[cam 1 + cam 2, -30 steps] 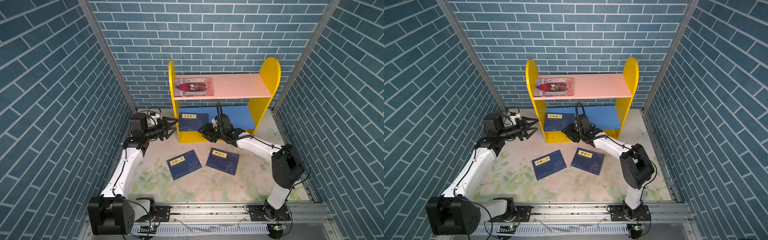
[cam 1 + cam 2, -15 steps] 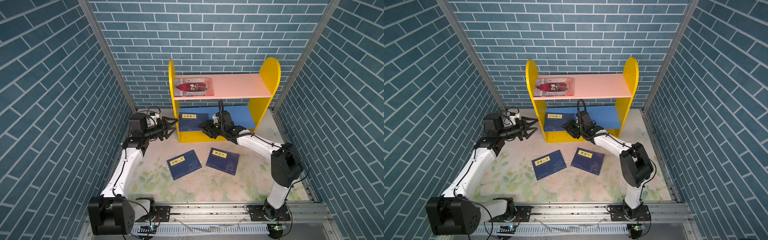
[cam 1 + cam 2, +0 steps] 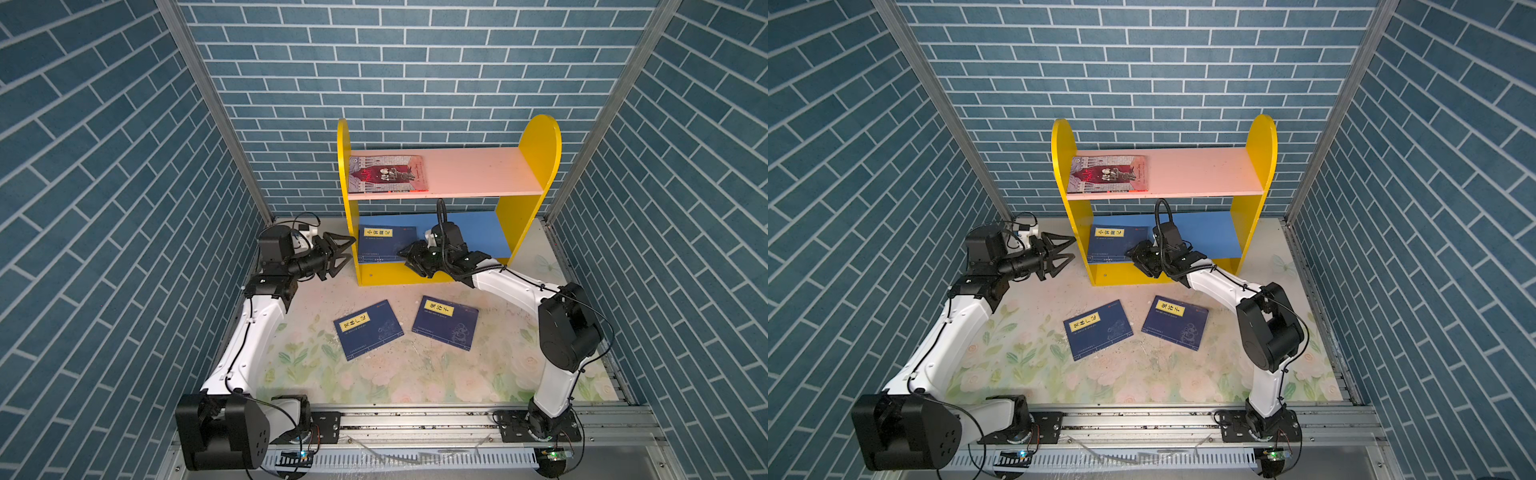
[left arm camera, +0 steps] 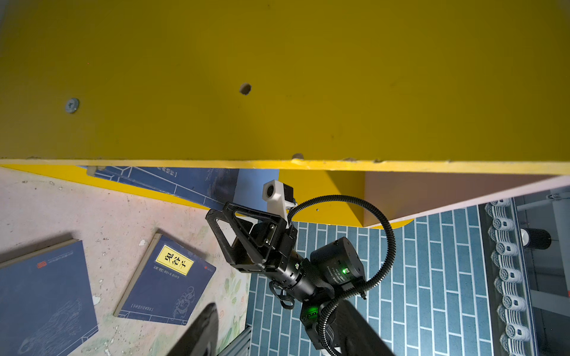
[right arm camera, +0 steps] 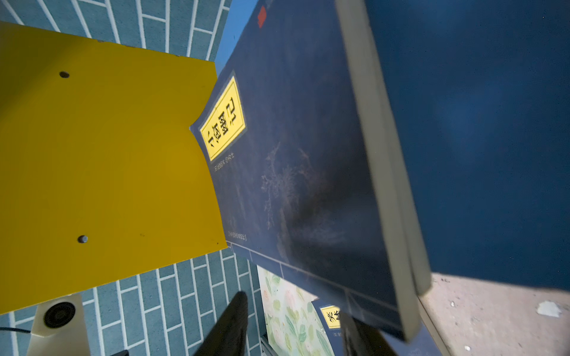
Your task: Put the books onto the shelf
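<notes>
Right end effector [image 3: 411, 262]: black fingers spread, nothing between them. It sits at the front of the lower tier, by the right front corner of the thin navy blue softcover book with a yellow title label [image 3: 386, 245]. Whether a finger touches that book cannot be told.
Lower tier: that book lies flat on the blue lower board [image 3: 486, 228], against the left side panel. Its front edge overhangs the yellow base strip [image 3: 382, 274]. In the right wrist view a pale page edge [image 5: 385, 154] runs along its near side, with more dark blue past it. Whether that is another book is unclear.
Upper tier: the grey-and-red illustrated softcover book [image 3: 388, 174] lies flat at the left end of the pink upper board [image 3: 478, 170].
Off the shelf: two more navy, yellow-labelled softcovers lie face up in front of the shelf, near each other but apart. They are the left-hand navy book [image 3: 368, 328], turned askew, and the right-hand navy book [image 3: 445, 322].
Shelf: the small two-tier wooden bookshelf with yellow round-topped side panels [image 3: 536, 166] stands upright near the back wall.
Left end effector [image 3: 352, 249]: black fingers spread wide and empty, just beside the outer face of the bookshelf's left panel. Contact cannot be told.
Tabletop: the pale floral-printed tabletop [image 3: 415, 374] carries the bookshelf and both loose books.
Surround: teal brick-pattern walls [image 3: 374, 62] stand on three sides.
</notes>
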Motion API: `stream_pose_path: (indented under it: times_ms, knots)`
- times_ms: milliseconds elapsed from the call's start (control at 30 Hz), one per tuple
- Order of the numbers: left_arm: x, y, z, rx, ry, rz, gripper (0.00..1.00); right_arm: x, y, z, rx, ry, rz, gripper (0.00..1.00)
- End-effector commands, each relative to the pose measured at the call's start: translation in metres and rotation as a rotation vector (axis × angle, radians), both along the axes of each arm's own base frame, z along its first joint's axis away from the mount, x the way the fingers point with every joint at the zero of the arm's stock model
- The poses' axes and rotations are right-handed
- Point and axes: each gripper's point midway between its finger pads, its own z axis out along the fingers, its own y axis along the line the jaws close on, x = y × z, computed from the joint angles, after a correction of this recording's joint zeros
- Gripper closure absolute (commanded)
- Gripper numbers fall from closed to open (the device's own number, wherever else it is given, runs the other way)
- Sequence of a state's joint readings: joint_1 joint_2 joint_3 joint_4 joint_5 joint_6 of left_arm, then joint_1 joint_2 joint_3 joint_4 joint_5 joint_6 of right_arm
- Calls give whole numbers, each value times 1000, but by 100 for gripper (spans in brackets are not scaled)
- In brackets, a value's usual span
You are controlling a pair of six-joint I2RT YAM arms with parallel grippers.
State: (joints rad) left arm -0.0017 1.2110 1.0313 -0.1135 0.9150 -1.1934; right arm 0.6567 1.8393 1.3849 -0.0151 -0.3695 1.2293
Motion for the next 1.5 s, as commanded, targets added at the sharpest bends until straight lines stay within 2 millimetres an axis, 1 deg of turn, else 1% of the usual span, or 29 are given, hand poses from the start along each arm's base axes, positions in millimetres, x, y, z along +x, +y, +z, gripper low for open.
stream_pose_path:
  times_ms: [0, 167, 333, 500, 600, 733, 800, 900, 1000, 1067, 1133, 1167, 1200, 1267, 1333, 1367, 1467]
  knots:
    - [-1, 2, 1, -2, -19, -3, 37, 8, 4, 8, 15, -32, 11, 51]
    - [-1, 4, 1, -3, -16, 0, 37, 11, 2, 10, 3, -31, 8, 51]
    - [-1, 4, 2, -4, -18, 3, 37, 13, 2, 18, 17, -47, 4, 51]
    - [-3, 4, 2, -9, -19, 4, 37, 14, 3, 14, 20, -35, 7, 51]
    - [-4, 5, 2, -13, -20, 7, 37, 10, 1, 14, 31, -33, -1, 51]
    - [-5, 6, 3, -3, -27, 2, 37, -1, -5, 26, 51, -56, 1, 52]
    - [-6, 8, -3, 23, -25, -4, 37, -11, -7, 33, 58, -74, 12, 51]
    - [-13, 13, -24, 111, -8, -22, 36, -30, -14, 41, 57, -98, 32, 51]
    - [-33, 24, -63, 261, 78, -35, 28, -57, -25, 37, 10, -100, 66, 51]
    - [-49, 28, -92, 326, 150, -62, 26, -78, -37, 27, -53, -88, 98, 51]
    - [-65, 29, -121, 355, 221, -93, 25, -98, -55, 11, -136, -68, 102, 50]
    - [-73, 29, -133, 367, 250, -115, 24, -108, -64, 4, -171, -60, 103, 50]
    - [-79, 30, -144, 381, 274, -133, 23, -116, -68, -2, -186, -50, 112, 49]
    - [-91, 33, -165, 420, 320, -159, 21, -133, -70, -17, -188, -10, 169, 47]
    - [-100, 37, -181, 456, 349, -161, 17, -143, -66, -28, -189, -5, 214, 46]
    - [-103, 38, -188, 465, 366, -161, 16, -144, -63, -32, -190, -12, 230, 46]
    - [-113, 42, -206, 491, 413, -161, 6, -143, -55, -45, -215, -34, 265, 46]
